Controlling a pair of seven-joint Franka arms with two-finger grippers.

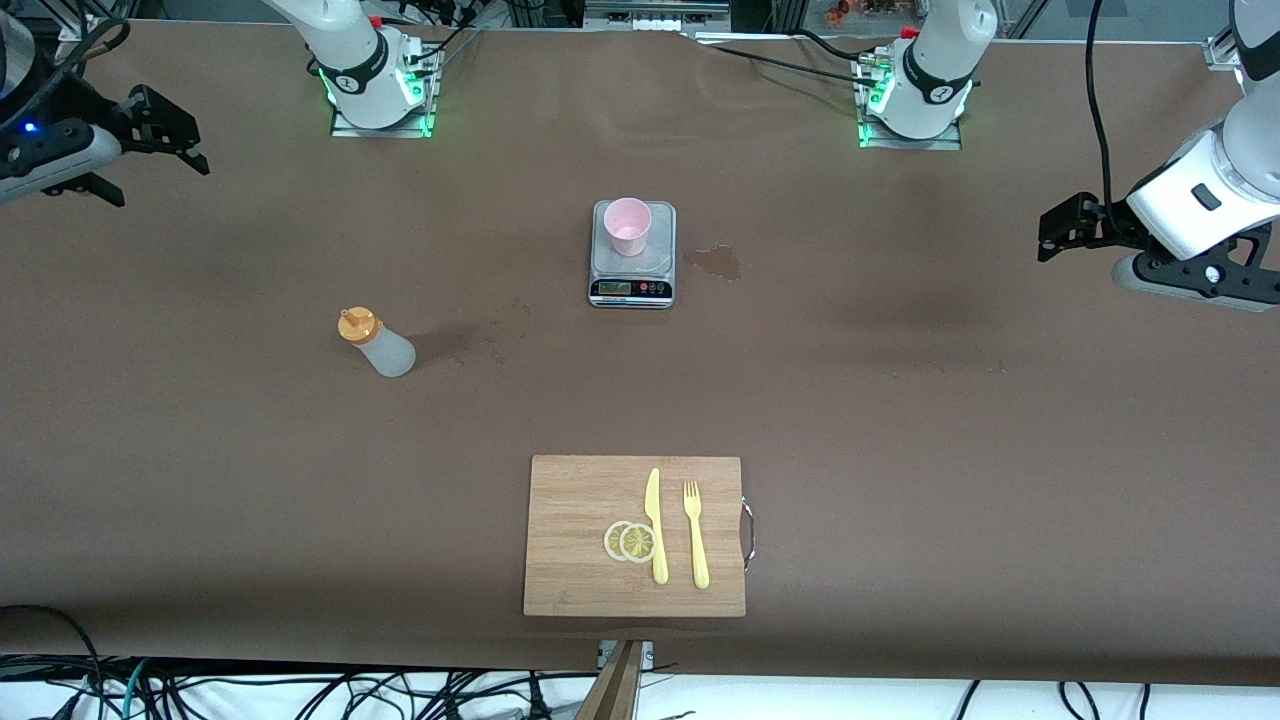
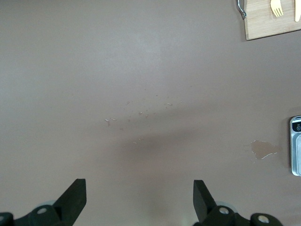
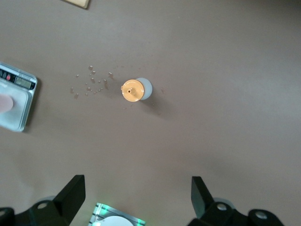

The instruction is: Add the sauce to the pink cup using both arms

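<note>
— Under my right gripper (image 3: 134,200) what lies there?

— Below it I see bare brown table (image 1: 900,400), and ahead of its spread fingers the sauce bottle (image 3: 136,89) stands upright with its orange cap on. My fingers are wide apart and grip nothing. My left gripper (image 2: 138,200) hangs just as wide and just as unloaded over its own end of the table.

— And the pink cup (image 1: 628,226)?

— It sits upright on the kitchen scale (image 1: 633,285), well apart from both my hands and between them, closer to my bases than the bottle is. I cannot tell whether sauce is in it.

— So which step is it?

— I judge my left arm waits while my right arm moves, both drawn back. That fits a pour still ahead or one already made and the bottle set down again; I cannot settle which.

— Anything about the surface?

— A wet stain (image 1: 717,261) lies beside the scale toward my left arm's end, and small droplets (image 3: 91,82) dot the table near the bottle. A cutting board (image 1: 580,500) with knife (image 1: 655,525), fork (image 1: 695,535) and lemon slices (image 1: 630,541) lies well clear of both hands.
</note>
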